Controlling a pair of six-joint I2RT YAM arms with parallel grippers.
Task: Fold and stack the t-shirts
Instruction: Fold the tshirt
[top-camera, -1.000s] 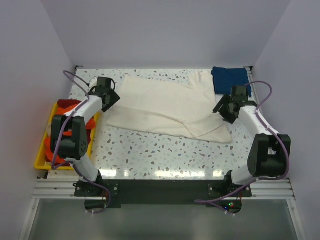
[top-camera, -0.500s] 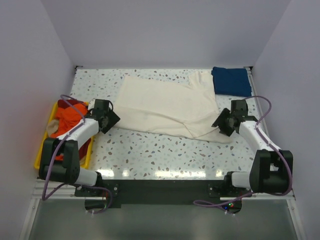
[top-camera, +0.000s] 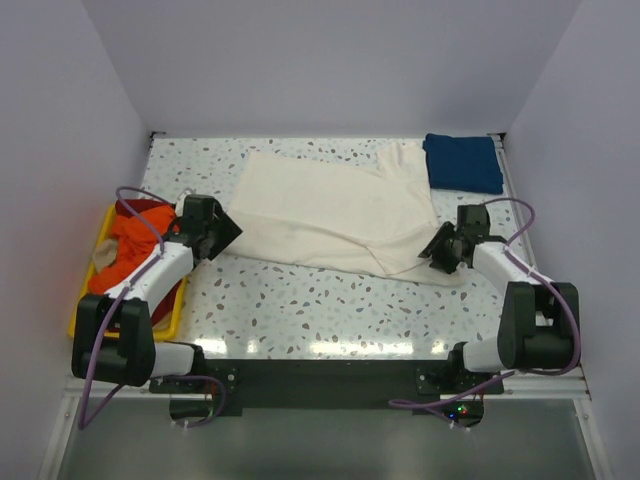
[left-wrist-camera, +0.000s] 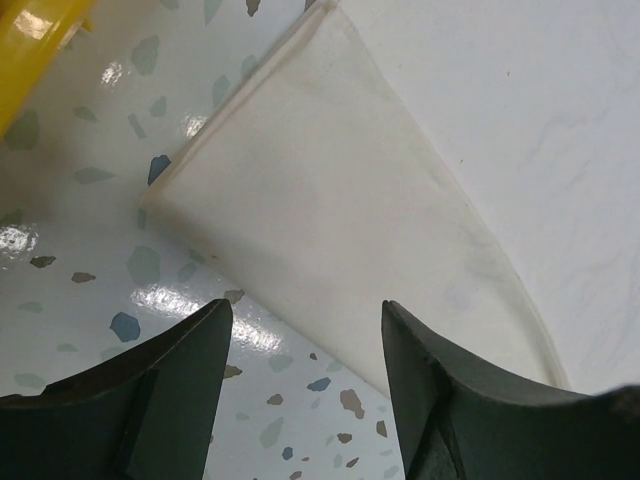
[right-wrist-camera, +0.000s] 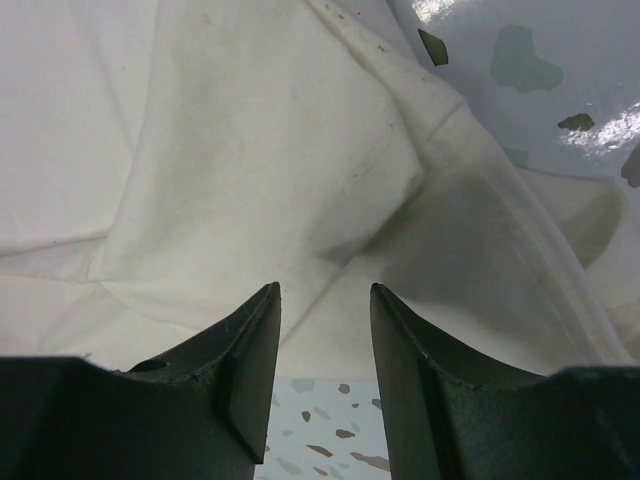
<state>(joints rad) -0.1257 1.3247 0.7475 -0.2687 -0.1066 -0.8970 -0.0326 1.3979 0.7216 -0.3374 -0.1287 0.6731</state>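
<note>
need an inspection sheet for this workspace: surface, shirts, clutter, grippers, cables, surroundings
surface: speckled table, glossy, glare along the near edge
job's things: cream t-shirt spread flat mid-table; dark blue t-shirt folded at the far right corner; orange and red shirts heaped at the left
clutter: yellow tray at the left edge, holding the heap
grippers: left gripper open, over the cream shirt's left corner, nothing held; right gripper open with a narrower gap, over the shirt's right edge, nothing seen pinched
cables: purple cables loop off both arms, the left one above the tray
surroundings: plain pale walls on three sides
</note>
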